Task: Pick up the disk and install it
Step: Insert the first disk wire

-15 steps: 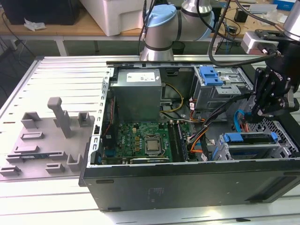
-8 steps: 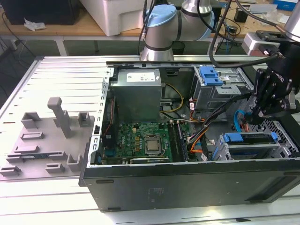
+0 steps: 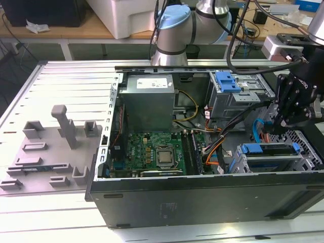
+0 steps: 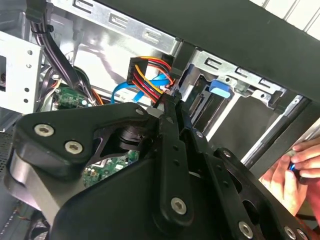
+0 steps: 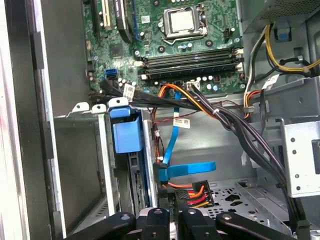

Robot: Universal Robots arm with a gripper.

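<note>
Case (image 3: 202,202) lies on its side with the top open, and its near wall hides the lower part of the bays. The disk (image 3: 268,154) stands edge-on in the near drive cage (image 3: 309,159) at the exterior view's right, blue bracket up. Only its top strip shows. The gripper (image 3: 277,126) hangs just behind that cage. In the second wrist view the fingers (image 4: 172,150) are drawn together at the tips, and I can't make out whether anything is pinched between them. In the first wrist view the tips sit right by a power plug (image 5: 196,192) with red, yellow and black wires and a blue data cable (image 5: 187,170). The disk is just beside them, but contact is unclear. A hand (image 4: 295,167) shows past the case wall, cut off by the frame. Further back are the motherboard (image 3: 157,152) and the power supply (image 3: 149,101). A grey fixture plate (image 3: 50,152) sits at the exterior view's left.
</note>
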